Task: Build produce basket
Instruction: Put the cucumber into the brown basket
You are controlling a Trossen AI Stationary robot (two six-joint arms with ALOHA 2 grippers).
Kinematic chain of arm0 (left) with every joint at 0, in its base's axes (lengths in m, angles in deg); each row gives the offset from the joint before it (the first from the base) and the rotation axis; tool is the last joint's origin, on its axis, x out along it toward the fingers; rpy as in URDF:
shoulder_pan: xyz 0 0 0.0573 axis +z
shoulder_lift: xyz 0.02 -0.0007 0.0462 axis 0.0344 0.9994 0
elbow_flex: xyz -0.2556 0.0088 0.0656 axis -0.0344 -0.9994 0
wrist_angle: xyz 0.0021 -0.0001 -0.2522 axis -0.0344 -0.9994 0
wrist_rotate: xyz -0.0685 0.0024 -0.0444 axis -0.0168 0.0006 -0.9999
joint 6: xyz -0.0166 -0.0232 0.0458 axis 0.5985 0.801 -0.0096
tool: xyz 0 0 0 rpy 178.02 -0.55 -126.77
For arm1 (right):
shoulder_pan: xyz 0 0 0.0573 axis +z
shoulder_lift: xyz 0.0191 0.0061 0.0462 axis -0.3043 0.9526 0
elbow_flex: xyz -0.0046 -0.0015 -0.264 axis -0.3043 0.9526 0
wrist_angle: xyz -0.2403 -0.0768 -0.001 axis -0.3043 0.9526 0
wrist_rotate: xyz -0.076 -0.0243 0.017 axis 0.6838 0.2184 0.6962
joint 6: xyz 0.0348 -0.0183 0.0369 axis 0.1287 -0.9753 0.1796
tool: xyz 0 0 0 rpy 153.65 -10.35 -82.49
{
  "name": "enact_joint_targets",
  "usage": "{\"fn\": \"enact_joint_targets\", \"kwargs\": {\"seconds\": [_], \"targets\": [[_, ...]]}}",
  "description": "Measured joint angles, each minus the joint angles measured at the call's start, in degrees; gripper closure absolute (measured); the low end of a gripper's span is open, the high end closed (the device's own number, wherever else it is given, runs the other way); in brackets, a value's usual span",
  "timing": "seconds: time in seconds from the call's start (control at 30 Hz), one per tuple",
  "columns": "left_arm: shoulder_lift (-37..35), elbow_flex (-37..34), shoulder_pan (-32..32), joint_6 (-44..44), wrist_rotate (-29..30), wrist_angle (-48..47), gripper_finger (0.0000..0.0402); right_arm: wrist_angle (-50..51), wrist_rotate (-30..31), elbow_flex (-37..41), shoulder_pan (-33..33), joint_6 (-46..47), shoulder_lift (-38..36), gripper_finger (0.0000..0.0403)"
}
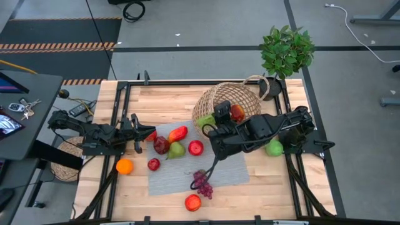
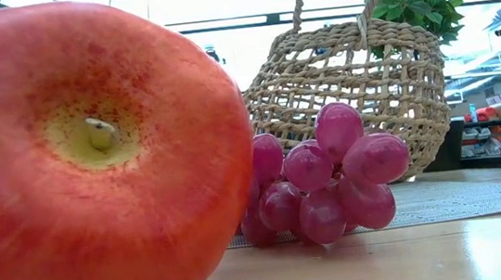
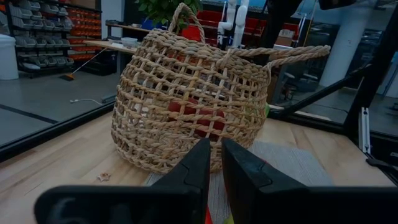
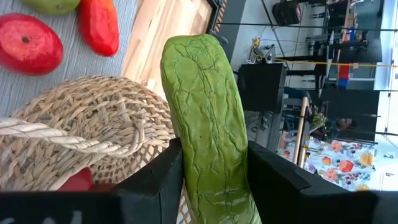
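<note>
The wicker basket stands at the far middle of the table, with red produce inside it. My right gripper is at the basket's near left side, shut on a long green vegetable. My left gripper hovers at the left edge of the grey mat, fingers together and empty, pointing toward the basket. A red pepper, a dark apple, a pear, red apples and grapes lie on the mat. An orange lies on the wood. My right gripper pinches the green vegetable between its two fingers, at the vegetable's lower part. The vegetable runs along the fingers and sticks out past their tips. It is lifted clear, above the basket's woven wall.
A green apple lies beside the right arm. A red apple lies near the table's near edge and fills the low view, with the grapes behind it. A potted plant stands at the far right. A round woven thing sits beyond the left edge.
</note>
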Motion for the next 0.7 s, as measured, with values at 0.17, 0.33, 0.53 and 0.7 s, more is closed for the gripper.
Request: {"fn": "enact_joint_targets", "kwargs": {"seconds": [0.17,0.33,0.53,0.7], "targets": [[0.0,0.0,0.0,0.0,0.0,0.0,0.0353,0.0,0.2,0.0,0.0,-0.1,0.0,0.0236],[0.0,0.0,0.0,0.0,0.0,0.0,0.0353,0.0,0.4,0.0,-0.1,0.3,0.0,0.0236],[0.0,0.0,0.0,0.0,0.0,0.0,0.0353,0.0,-1.8,0.0,-0.8,1.6,0.0,0.0236],[0.0,0.0,0.0,0.0,0.0,0.0,0.0353,0.0,-1.9,0.0,-1.5,2.5,0.0,0.0236]]}}
